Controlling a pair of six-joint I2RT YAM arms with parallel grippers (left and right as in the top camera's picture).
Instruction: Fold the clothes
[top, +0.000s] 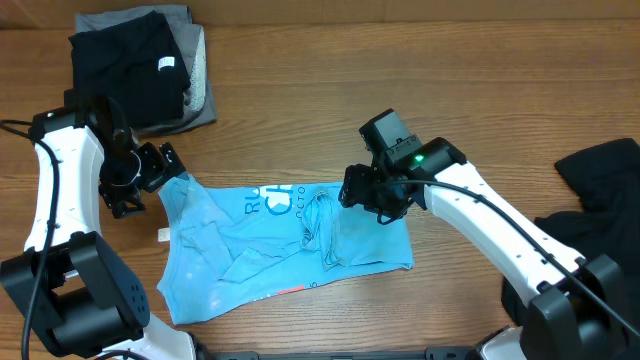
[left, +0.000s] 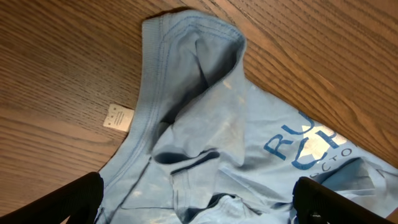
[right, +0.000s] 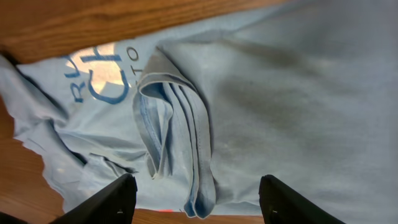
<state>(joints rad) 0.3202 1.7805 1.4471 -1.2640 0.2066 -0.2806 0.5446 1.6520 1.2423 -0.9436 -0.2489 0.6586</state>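
Fingers (left: 74, 199) of left gripper (left: 199, 200): spread wide, holding nothing, positioned over stitched hem at far-left corner of light-blue T-shirt (top: 260, 250). Fingers (right: 112, 199) of right gripper (right: 199, 198): partly open, empty, positioned over bunched fold right of shirt centre. T-shirt: crumpled, lying on wooden table (top: 300, 110) between both arms, blue lettering facing up. White tag (left: 118, 117): on table just beside hem. Black and grey garments (top: 140, 65): stacked at far-left corner. Further black garment (top: 600, 190): at right edge.
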